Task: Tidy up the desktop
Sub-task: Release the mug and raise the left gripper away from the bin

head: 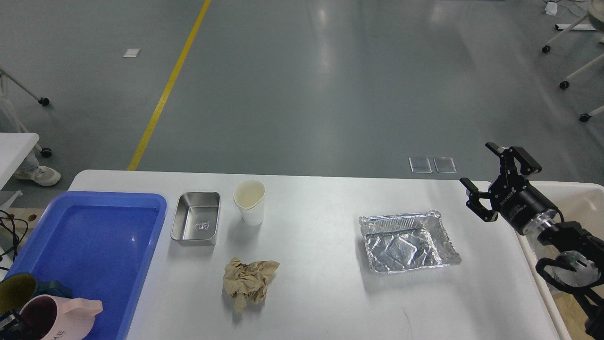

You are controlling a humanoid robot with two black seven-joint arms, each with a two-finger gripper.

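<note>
The white desktop [321,293] fills the lower part of the head view. On it lie a crumpled brown paper ball [249,281], a white paper cup [250,202] with a dented rim, a small steel tin [197,218] and a crushed foil tray [408,241]. My right gripper [486,174] is open and empty, held above the table's far right edge, right of the foil tray. My left gripper is partly in view at the bottom left corner.
A blue plastic tray [94,250] stands at the left, holding a pink mug [61,317] and a dark green mug [19,292] at its near corner. A beige bin [585,203] stands off the table's right edge, behind my right arm.
</note>
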